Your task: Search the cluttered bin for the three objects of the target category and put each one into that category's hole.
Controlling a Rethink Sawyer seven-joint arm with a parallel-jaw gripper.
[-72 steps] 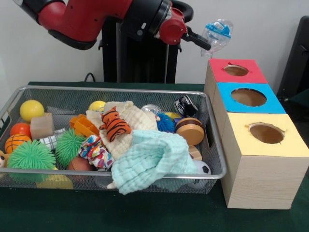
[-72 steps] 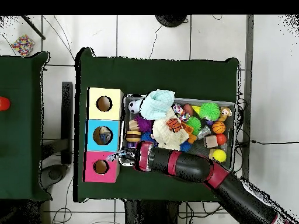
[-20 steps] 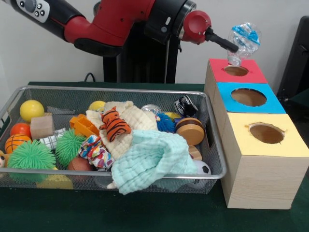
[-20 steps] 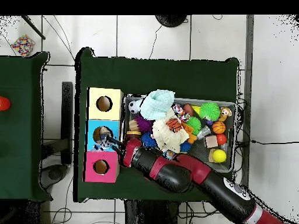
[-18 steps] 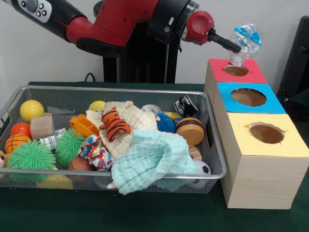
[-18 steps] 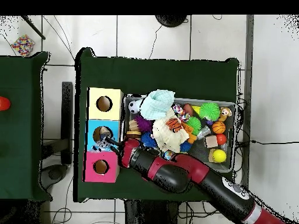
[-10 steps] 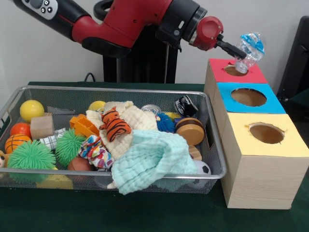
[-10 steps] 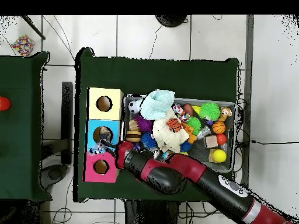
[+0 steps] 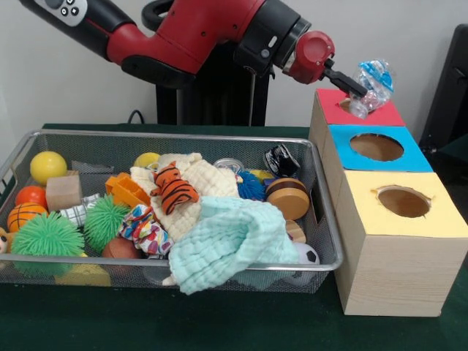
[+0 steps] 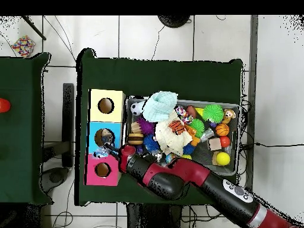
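The wire bin point(image 9: 322, 219) on the green counter point(image 9: 241, 329) looks unchanged from the earlier pictures: yellow ball point(image 9: 47, 166), green spiky balls point(image 9: 47, 235), tiger toy point(image 9: 174, 188) on the cream cloth point(image 9: 197, 175), mint cloth point(image 9: 230, 245) and wooden disc point(image 9: 288, 197) all lie where they did. The red arm point(image 9: 197, 33) has reached further right and lower than 3.6 s ago, when the gripper hung left of the boxes. The gripper point(image 9: 354, 88) now pinches a crumpled clear plastic bottle with blue label point(image 9: 369, 86) just above the red box point(image 9: 380, 113), over its border with the blue box, lower than a second ago. The blue box point(image 9: 344, 142) and yellow box point(image 9: 387, 248) sit beside it. From overhead, the gripper point(image 10: 107, 148) lies near the red box's border with the blue one.
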